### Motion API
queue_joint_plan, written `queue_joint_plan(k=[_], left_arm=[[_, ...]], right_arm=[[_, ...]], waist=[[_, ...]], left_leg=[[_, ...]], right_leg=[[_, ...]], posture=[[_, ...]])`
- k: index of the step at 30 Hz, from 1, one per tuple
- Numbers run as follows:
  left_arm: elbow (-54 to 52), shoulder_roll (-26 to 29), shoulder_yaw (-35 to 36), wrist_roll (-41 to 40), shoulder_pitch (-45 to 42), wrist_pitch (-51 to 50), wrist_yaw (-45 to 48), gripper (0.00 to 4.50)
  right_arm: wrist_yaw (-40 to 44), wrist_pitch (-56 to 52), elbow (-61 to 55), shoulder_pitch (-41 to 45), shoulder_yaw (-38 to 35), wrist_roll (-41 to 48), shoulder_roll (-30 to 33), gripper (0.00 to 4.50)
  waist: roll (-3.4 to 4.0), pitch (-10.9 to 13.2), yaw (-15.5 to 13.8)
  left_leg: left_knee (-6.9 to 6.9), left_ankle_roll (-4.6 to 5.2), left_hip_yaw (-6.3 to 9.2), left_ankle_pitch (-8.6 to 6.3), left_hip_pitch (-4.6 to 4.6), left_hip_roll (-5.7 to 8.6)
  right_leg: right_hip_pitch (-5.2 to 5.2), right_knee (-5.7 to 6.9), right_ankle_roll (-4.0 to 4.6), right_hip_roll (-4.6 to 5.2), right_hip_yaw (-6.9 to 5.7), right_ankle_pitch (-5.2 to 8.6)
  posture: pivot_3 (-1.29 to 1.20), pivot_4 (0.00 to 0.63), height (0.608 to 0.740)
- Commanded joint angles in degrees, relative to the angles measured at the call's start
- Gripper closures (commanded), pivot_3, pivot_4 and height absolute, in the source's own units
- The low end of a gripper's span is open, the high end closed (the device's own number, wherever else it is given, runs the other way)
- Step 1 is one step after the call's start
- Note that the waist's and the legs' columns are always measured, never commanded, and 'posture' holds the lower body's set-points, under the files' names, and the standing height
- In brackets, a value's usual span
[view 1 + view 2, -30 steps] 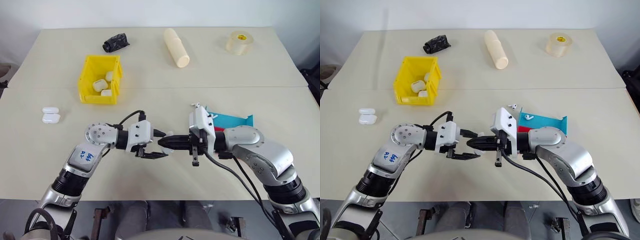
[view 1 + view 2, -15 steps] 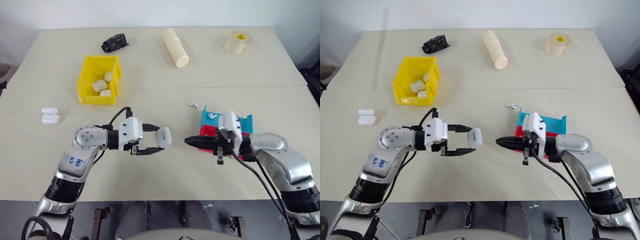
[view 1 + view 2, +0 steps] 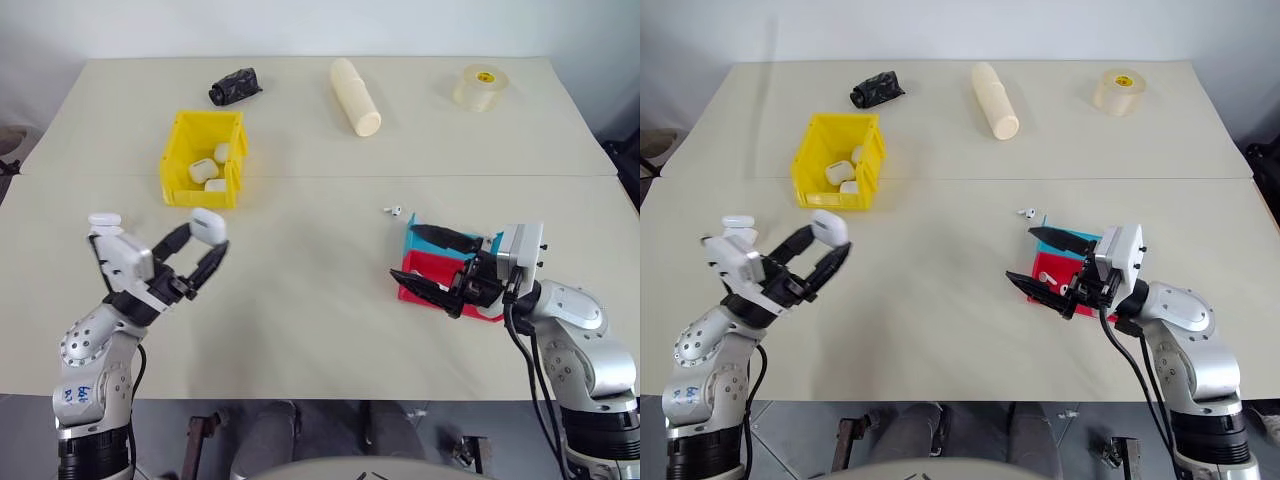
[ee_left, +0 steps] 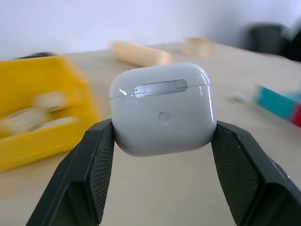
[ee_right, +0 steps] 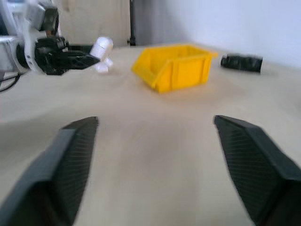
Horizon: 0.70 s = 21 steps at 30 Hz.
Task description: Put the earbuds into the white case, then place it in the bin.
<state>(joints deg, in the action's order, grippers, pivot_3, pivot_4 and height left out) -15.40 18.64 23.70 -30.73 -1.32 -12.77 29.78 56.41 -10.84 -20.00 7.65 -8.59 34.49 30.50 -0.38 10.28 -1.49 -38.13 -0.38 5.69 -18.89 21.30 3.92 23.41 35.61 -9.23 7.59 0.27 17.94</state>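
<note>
Two black fingers of your left end effector (image 3: 203,248) are pinching the white case (image 3: 208,223), one pad on each side, with its lid closed as the left wrist view shows. It is held in the air above the desk (image 3: 310,300), just in front of the yellow bin (image 3: 203,158) and slightly to its right. Your right end effector (image 3: 440,268) hangs with its fingers spread wide and nothing between them, over the red tray (image 3: 430,275) and the teal tray (image 3: 478,243).

Judging by the closed lid, the loading step looks done for this case, and you are in the carry to the bin. Three similar white cases already lie inside it. One loose earbud (image 3: 394,210) sits on the desk just beyond the trays, and another shows in the red tray (image 3: 1049,278). Two more cases (image 3: 102,218) rest on the desk beside your left wrist.

Next, bring the left end effector forward and a little left until the case is over the bin's open top, lower it past the front lip, then release. Keep the pinch firm; the glossy shell will probably slip easily.
</note>
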Motion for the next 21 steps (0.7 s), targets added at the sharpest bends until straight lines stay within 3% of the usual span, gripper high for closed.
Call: queue_joint_plan(k=[1, 8, 15, 20, 21], left_arm=[[-2.81, -1.74, 2.83, -2.87, -1.68, -3.22, -8.82, 1.75], [6.9, -1.53, 2.21, -1.5, -14.7, -4.54, -16.01, 1.75], [33.58, 2.99, -2.59, 8.14, -33.47, -2.28, -18.25, 1.75], [44.66, 4.7, -3.36, 10.73, -39.59, 2.4, -16.38, 1.75], [45.91, 4.82, -3.7, 10.36, -40.5, 1.77, -14.86, 1.4]], right_arm=[[-0.24, 4.37, -0.51, 0.92, 0.05, -1.19, -1.2, 0.03], [-1.11, 5.84, 0.75, 1.24, 1.52, -2.95, -1.4, 0.03], [-2.6, 5.96, -1.03, -0.83, 3.3, -4.33, -2.04, 0.03], [-3.74, 6.11, -1.52, -1.17, 3.73, -4.5, -2.33, 0.03], [-3.94, 6.33, -1.64, -1.35, 3.77, -4.59, -2.44, 0.01]], waist=[[-0.03, 0.0, 0.02], [-0.05, 0.0, -0.06], [-0.06, 0.0, 0.2], [-0.07, 0.01, 0.91], [-0.08, 0.02, 0.92]], left_leg=[[0.0, 0.0, 0.01, 0.0, 0.0, 0.0], [-0.05, -0.03, 0.03, 0.02, 0.0, 0.16], [0.0, -0.05, 0.0, 0.03, 0.0, 0.28], [0.08, -0.04, -0.03, 0.03, 0.0, 0.28], [0.09, -0.05, -0.02, 0.02, 0.01, 0.28]], right_leg=[[0.0, 0.0, 0.0, -0.01, -0.01, 0.0], [0.0, 0.06, 0.0, -0.04, -0.04, 0.0], [0.06, 0.09, 0.0, -0.07, -0.04, 0.0], [0.12, 0.26, 0.0, -0.05, -0.02, 0.0], [0.13, 0.26, 0.0, -0.04, -0.03, 0.0]], posture=[[0.0, 0.15, 0.74], [0.0, 0.15, 0.74], [0.0, 0.15, 0.74], [0.0, 0.15, 0.74], [0.0, 0.15, 0.74]])
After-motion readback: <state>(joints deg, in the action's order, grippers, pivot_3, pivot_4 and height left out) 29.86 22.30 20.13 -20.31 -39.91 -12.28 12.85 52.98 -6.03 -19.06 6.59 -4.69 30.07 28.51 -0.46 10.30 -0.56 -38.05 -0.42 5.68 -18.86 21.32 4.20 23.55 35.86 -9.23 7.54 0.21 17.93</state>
